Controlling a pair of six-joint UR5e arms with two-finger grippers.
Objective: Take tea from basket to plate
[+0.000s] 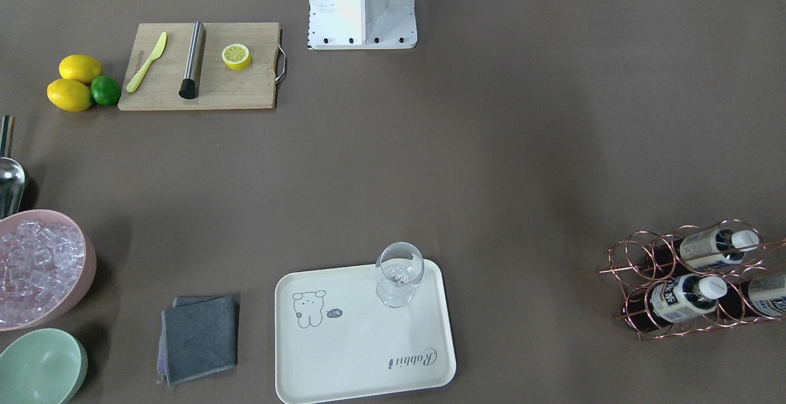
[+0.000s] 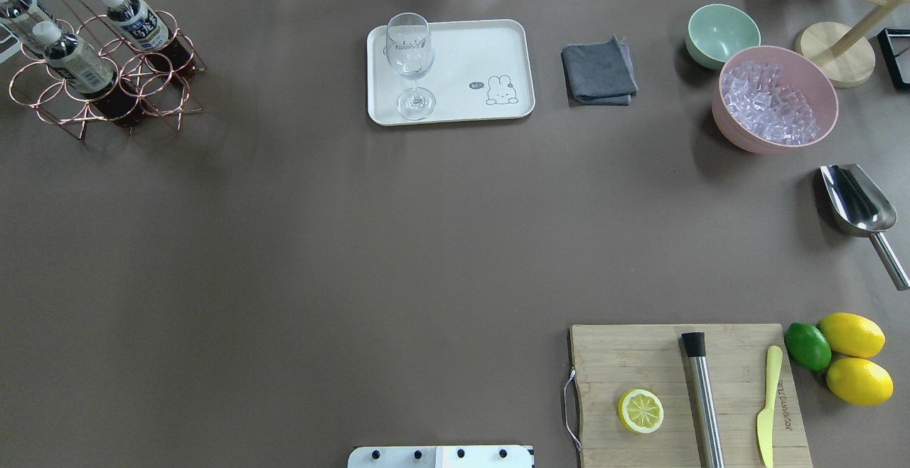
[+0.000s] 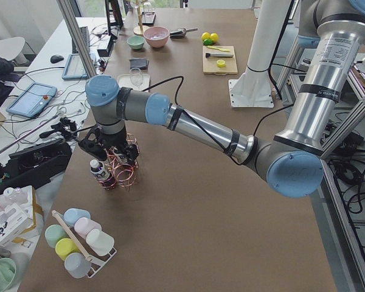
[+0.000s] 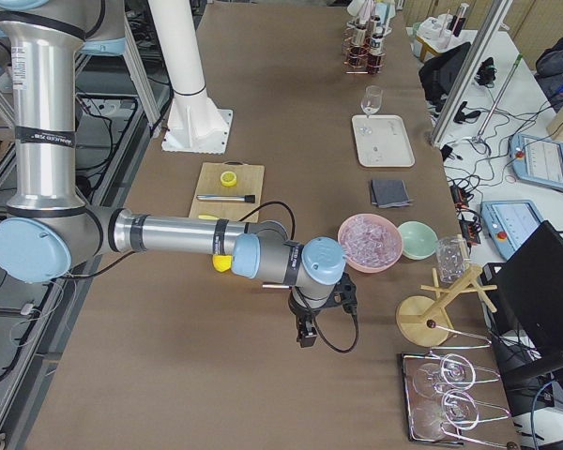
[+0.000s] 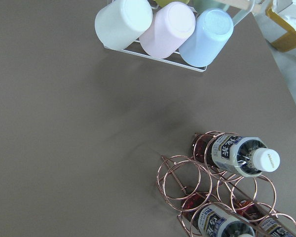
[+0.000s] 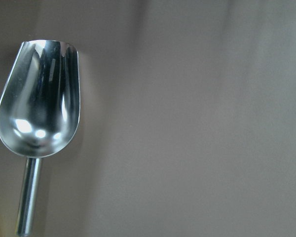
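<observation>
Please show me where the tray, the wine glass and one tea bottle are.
tray [image 1: 362, 342], front-facing view, bare middle.
wine glass [image 1: 399, 269], front-facing view, its bowl.
tea bottle [image 1: 675, 299], front-facing view, its label.

Overhead view, upper right: grey cloth [image 2: 598, 72], green bowl [image 2: 721, 34], pink bowl [image 2: 736, 132] of ice cubes [image 2: 771, 102], with a steel scoop [image 2: 857, 208] below. Lower right: cutting board [image 2: 611, 361] bearing a lemon half [image 2: 640, 411], a yellow knife [image 2: 768, 404] and a steel rod [image 2: 704, 400], possibly a muddler; two lemons [image 2: 852, 335] and a lime [image 2: 807, 346] lie just beside it. Wine glass [image 2: 410, 62] upright, upper centre.
</observation>
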